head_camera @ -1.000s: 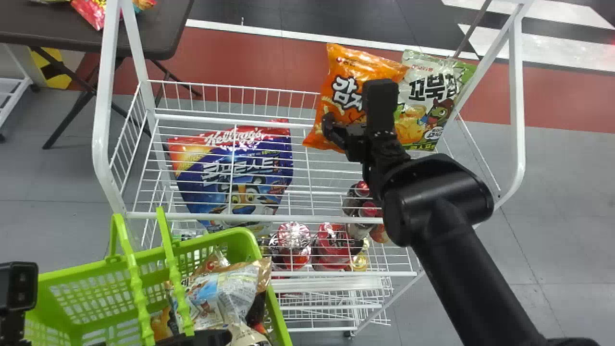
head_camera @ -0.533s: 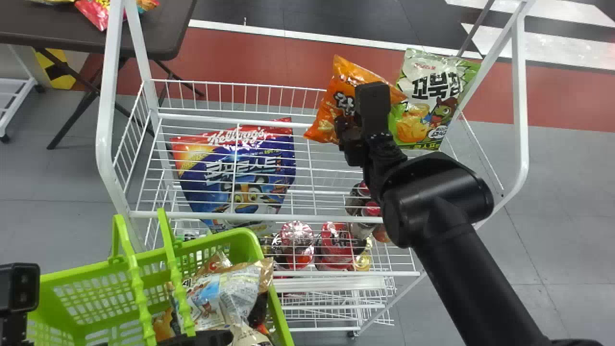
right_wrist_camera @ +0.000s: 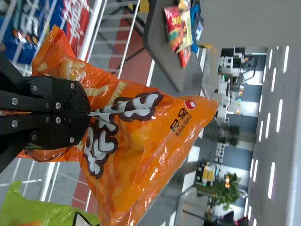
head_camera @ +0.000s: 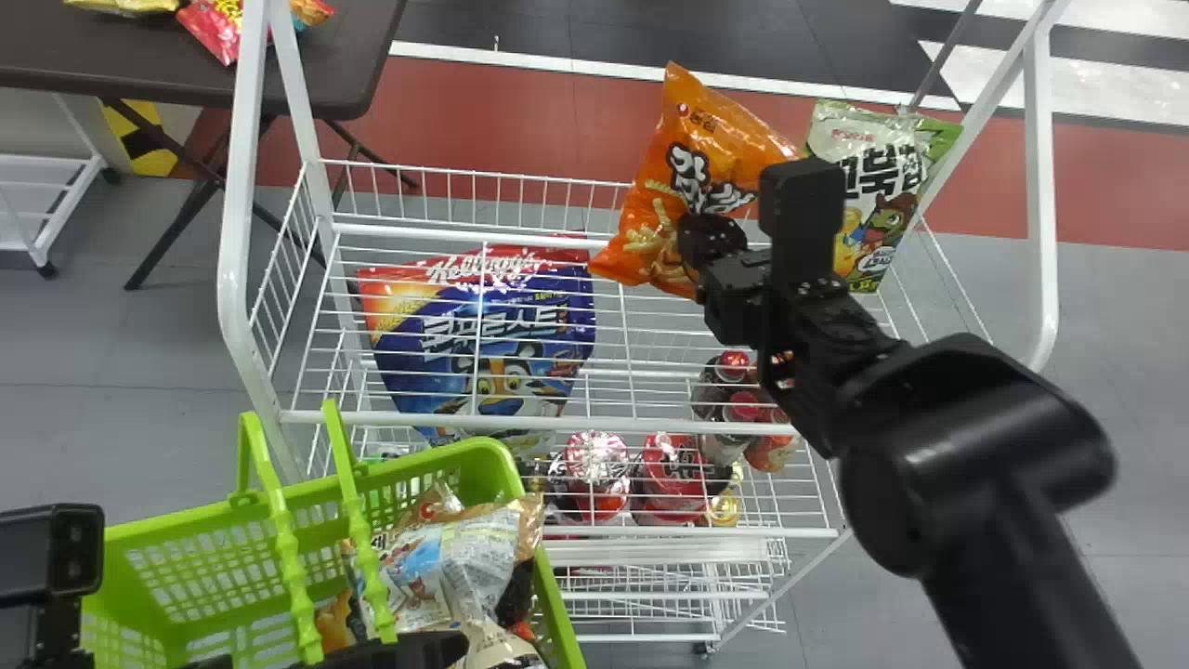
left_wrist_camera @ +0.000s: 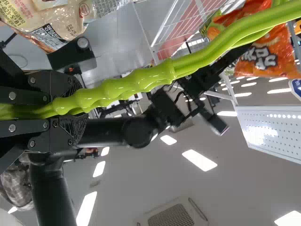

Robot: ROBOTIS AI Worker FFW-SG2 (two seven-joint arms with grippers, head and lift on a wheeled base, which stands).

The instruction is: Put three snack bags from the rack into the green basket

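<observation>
My right gripper (head_camera: 713, 243) is over the right part of the rack (head_camera: 520, 418), shut on the orange snack bag (head_camera: 692, 177). In the right wrist view the gripper (right_wrist_camera: 88, 114) pinches a fold of the orange bag (right_wrist_camera: 141, 150), which fans out past the fingertips. A green-and-white snack bag (head_camera: 878, 186) stands just right of it, partly behind the arm. The green basket (head_camera: 195, 506) is at the lower left with several bags (head_camera: 455, 567) inside. My left gripper (head_camera: 423, 649) stays by the basket; seen from its wrist, this gripper (left_wrist_camera: 80, 112) is clamped on the green handles (left_wrist_camera: 141, 81).
A blue and red cereal bag (head_camera: 483, 344) lies in the rack's left part. Cans and red-lidded containers (head_camera: 669, 474) are on a level below. White rack posts (head_camera: 243, 186) rise on both sides. A dark table (head_camera: 344, 56) with snack bags is at the back left.
The right forearm has swung to the right. The orange bag has tilted and shifted slightly left against the rack, with more of its front showing. The head view has shifted slightly.
</observation>
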